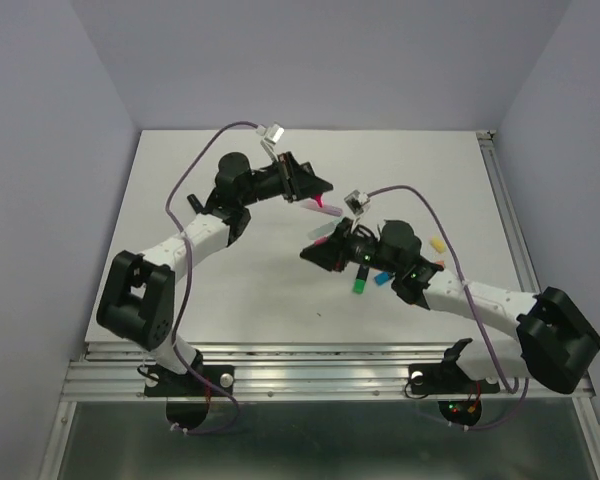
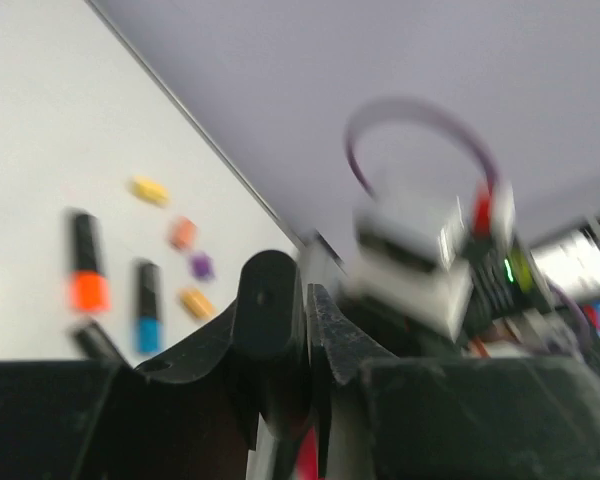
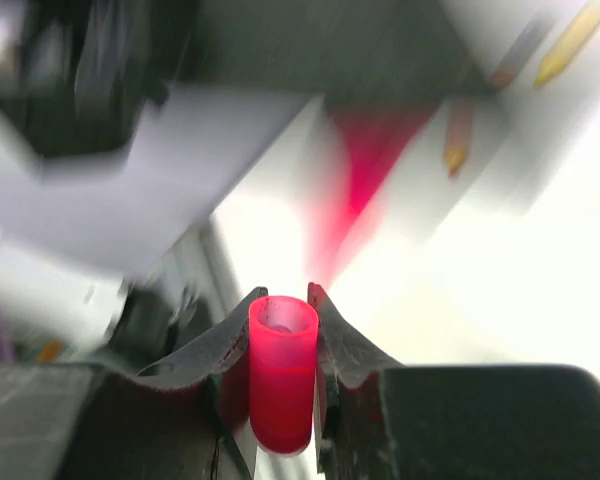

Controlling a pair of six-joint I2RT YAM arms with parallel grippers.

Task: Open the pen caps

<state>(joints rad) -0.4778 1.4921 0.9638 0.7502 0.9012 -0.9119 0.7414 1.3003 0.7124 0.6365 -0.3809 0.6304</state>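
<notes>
Table (image 1: 280,300): white, walled in on the left, right and far sides.
Left arm (image 1: 195,240): reaches from the near left to the far middle of the table.
Right arm (image 1: 480,300): reaches from the near right in to the middle, ending just near and slightly left of the left arm's tip.
Left claw (image 2: 304,305): fingers pressed together on the dark barrel of a pen (image 2: 269,315); in the top view its pink tip points toward the right claw.
Right claw (image 3: 285,300): clamped on a pink cap (image 3: 282,385), held off the table with the open mouth facing toward the wrist camera. Cap and pen are apart, with a small gap between.
Loose pens: a black one with an orange end (image 2: 85,265) and a black one with a blue end (image 2: 147,305) lie side by side; a green-ended one (image 1: 360,285) lies beside the right arm.
Loose caps: yellow (image 2: 148,190), orange (image 2: 183,233) and purple (image 2: 201,266), scattered to the right of the loose pens. Blurred.
</notes>
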